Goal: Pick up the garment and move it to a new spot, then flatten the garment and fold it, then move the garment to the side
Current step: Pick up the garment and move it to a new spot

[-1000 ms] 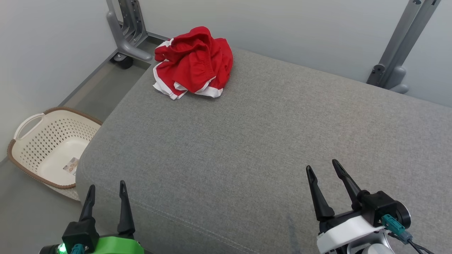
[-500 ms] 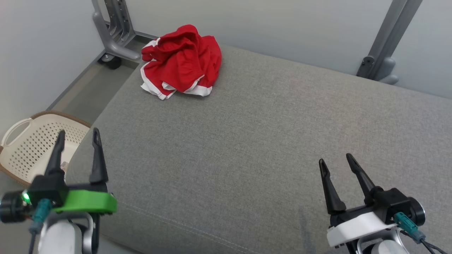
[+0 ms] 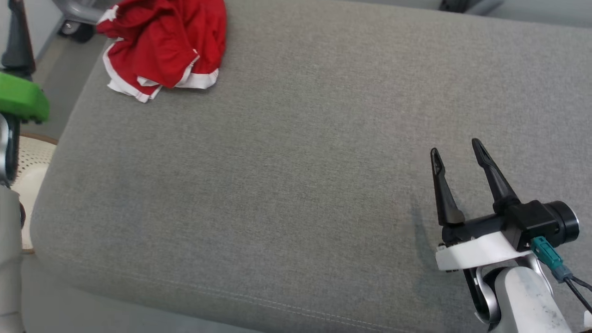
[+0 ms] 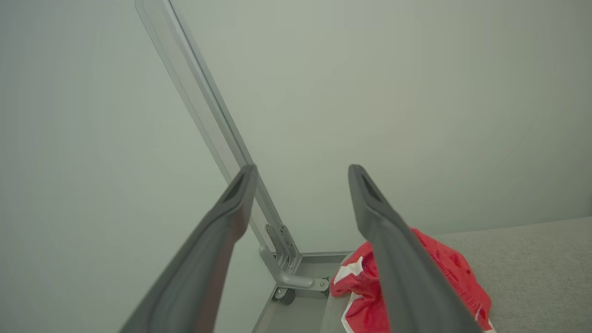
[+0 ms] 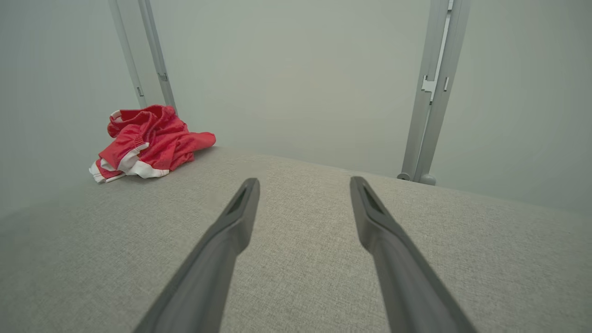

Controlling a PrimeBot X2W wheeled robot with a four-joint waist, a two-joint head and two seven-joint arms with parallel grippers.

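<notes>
The garment (image 3: 166, 41) is red with white trim and lies crumpled on the far left corner of the grey cushion (image 3: 286, 166). It also shows in the right wrist view as the garment (image 5: 148, 143), far off to the left. My left gripper (image 4: 300, 170) is open and raised in the air, short of the garment (image 4: 458, 277), which lies below and beyond its right finger. In the head view one left finger (image 3: 17, 41) and the green body show at the left edge. My right gripper (image 3: 455, 148) hovers open and empty over the cushion's near right part.
A cream perforated basket (image 3: 30, 159) sits on the floor left of the cushion, partly behind my left arm. Grey metal frame posts (image 5: 430, 92) stand against the pale wall behind the cushion. A caster wheel (image 3: 74, 27) sits by the garment's corner.
The head camera has tipped down and shifted, so the whole picture has moved. My left arm has risen and reached forward along the left side toward the garment. Both grippers stay open.
</notes>
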